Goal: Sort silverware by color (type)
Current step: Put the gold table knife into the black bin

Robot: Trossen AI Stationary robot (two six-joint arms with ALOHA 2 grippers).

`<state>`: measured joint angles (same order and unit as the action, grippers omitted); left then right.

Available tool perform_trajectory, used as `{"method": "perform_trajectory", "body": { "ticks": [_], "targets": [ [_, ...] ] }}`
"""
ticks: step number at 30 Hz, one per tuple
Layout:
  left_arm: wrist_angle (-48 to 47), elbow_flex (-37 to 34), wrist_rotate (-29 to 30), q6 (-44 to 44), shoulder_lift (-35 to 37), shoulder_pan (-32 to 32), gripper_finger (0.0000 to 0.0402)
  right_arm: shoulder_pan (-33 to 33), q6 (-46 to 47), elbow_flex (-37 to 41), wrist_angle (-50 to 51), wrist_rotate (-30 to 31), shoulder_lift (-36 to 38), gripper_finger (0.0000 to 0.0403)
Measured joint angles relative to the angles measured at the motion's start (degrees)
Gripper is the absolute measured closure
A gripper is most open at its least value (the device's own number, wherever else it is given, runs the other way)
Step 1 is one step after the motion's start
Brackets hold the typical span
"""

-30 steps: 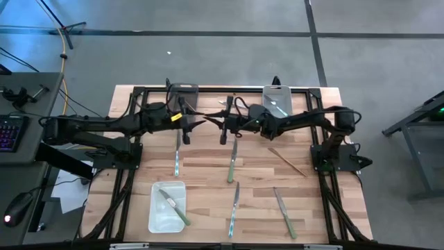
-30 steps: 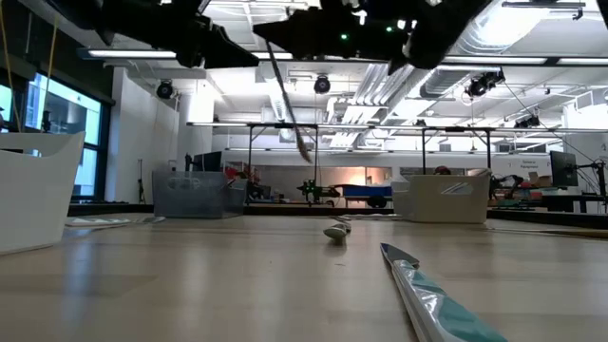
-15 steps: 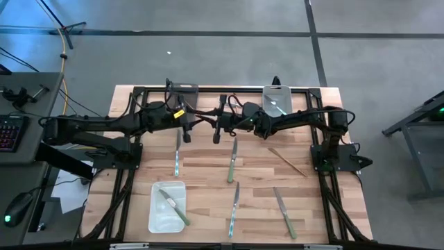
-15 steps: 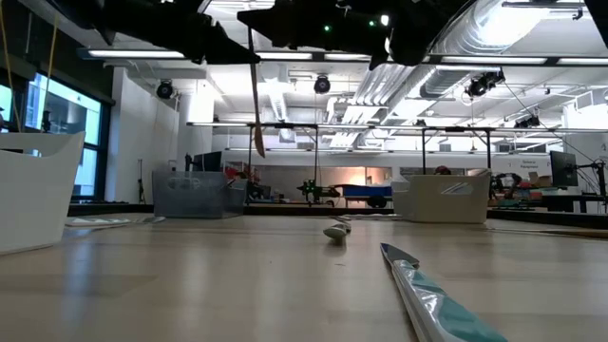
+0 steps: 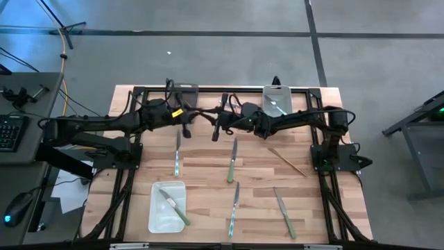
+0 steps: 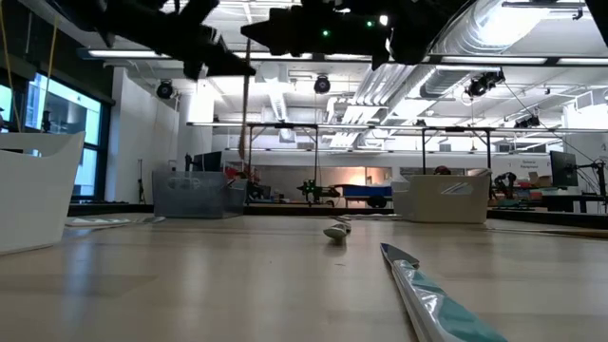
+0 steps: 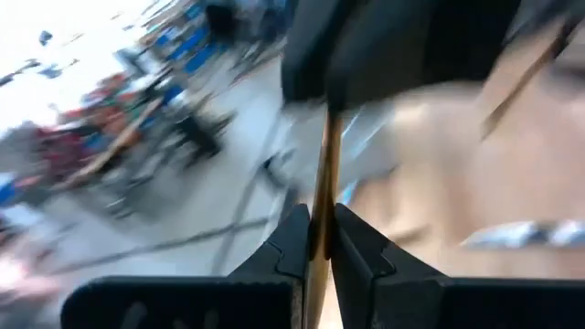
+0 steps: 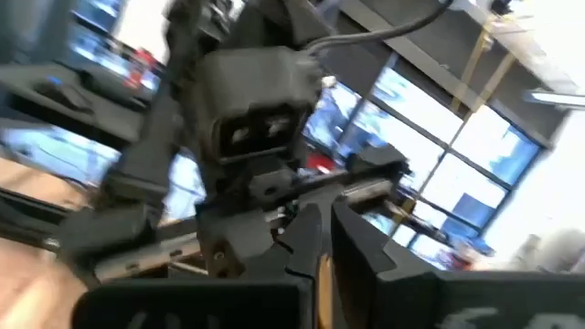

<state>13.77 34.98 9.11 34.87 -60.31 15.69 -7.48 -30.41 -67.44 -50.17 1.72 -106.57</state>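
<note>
While both grippers meet mid-air over the table's far middle, brown stick (image 7: 322,196) sits clamped betw. left gripper (image 7: 318,239) fingers; right gripper (image 8: 317,239) fingers look pinched on it too. Handover: right shd let go only once left's grip is firm.

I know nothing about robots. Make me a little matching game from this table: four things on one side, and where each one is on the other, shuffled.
Things:
1. held brown stick
2. loose brown stick
3. white tray
4. clear bin

Places or states:
a. lying on bare wood on the right arm's side
b. has a green-handled utensil in it
c. up in the air, pinched in the fingers of the left gripper
d. has a silvery utensil in it

Pairs: 1-c, 2-a, 3-b, 4-d
</note>
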Motion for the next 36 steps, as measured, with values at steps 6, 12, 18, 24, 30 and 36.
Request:
{"method": "perform_trajectory", "body": {
  "ticks": [6,12,18,24,30,36],
  "targets": [
    [-1.79,-1.08,7.67,8.27,0.00,0.06,0.0387,1.66,-3.95,0.03,1.95,7.92,1.36,0.0365],
    [6.63,-8.13,10.49,13.63,0.00,1.36,0.0387,3.09,-5.01,3.52,3.71,13.99,5.28,0.0362],
    [10.96,-13.42,10.14,14.82,0.00,6.35,0.0387,3.77,-2.90,8.94,2.27,14.54,9.62,0.0385],
    [9.96,-14.64,4.60,14.17,-0.33,11.67,0.0387,3.80,-1.38,11.85,1.02,14.40,11.55,0.0401],
    [8.33,-14.64,1.72,13.60,-0.69,16.11,0.0387,3.80,-1.34,12.00,1.00,14.38,11.55,0.0401],
    [8.45,-14.62,-0.27,14.59,-3.20,19.12,0.0387,3.80,-1.34,12.02,0.93,14.38,11.55,0.0401]
  ]
}}
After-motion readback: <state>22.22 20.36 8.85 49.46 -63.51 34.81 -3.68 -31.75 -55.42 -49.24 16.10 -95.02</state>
